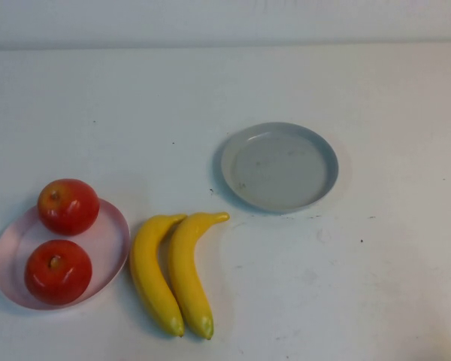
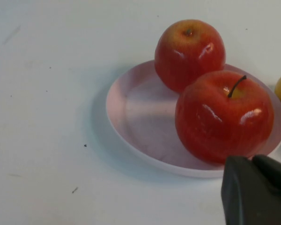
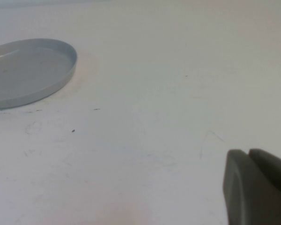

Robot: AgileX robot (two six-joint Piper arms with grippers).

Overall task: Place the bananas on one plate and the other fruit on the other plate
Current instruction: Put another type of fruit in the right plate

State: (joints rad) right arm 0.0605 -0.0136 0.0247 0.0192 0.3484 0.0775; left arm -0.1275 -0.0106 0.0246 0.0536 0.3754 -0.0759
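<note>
White table, bit scuffed. Sitting right on it: a pink plate, two bananas and a grey plate.

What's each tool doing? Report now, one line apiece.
Left tool: closed, holding nothing, beside the round pale pink plate.
Right tool: closed, holding nothing, over bare table.

Two red apples sat on the pale pink plate at the left. Two yellow bananas lay side by side on the table, touching, between it and the bare grey plate.
</note>
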